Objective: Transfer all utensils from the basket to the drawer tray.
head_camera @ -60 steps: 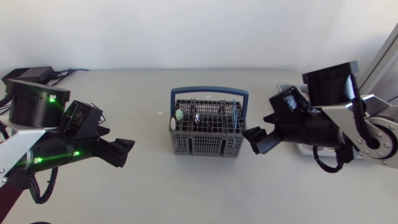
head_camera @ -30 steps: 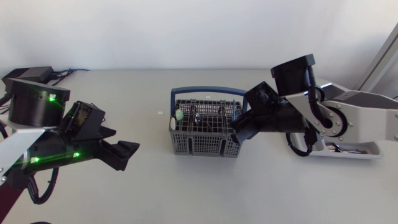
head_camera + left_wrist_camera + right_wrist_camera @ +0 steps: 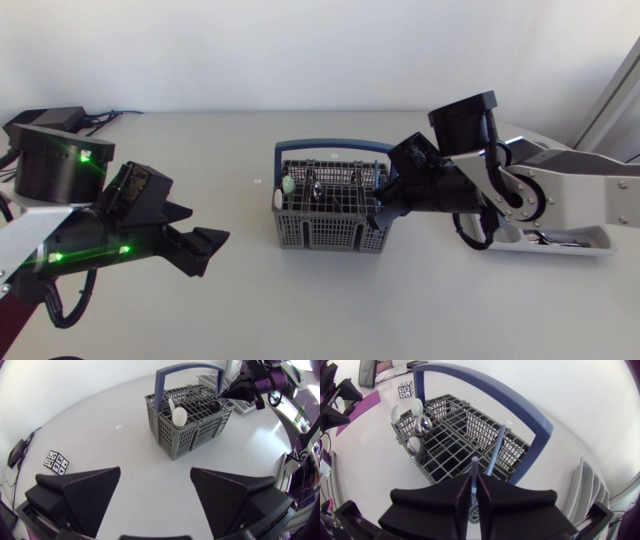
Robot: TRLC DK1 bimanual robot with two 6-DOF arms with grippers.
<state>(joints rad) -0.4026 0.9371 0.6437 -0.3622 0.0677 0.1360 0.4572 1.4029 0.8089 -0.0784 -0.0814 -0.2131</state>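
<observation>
The basket (image 3: 331, 232) is matt grey plastic lattice, its blue handle (image 3: 520, 407) smoother and faintly shiny. Two spoon bowls (image 3: 422, 424) gleam like polished metal (almost mirror-bright); the pale-blue utensil (image 3: 474, 467) looks like satin plastic. The table (image 3: 300, 310) is smooth, matt.

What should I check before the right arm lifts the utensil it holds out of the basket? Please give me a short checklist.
1. Grip: the right gripper is shut on the pale-handled utensil, clamped from both sides: ok.
2. Neighbour: a blue handle stands close beside the held one; whether they touch: cannot tell.
3. Way up: the carry handle of the basket arches ahead of the gripper, not over it: probably ok.
4. Other arm: the left gripper is open and well apart from the basket: ok.
5. Goal: the drawer tray lies on the table, partly hidden; a free slot: cannot tell.
</observation>
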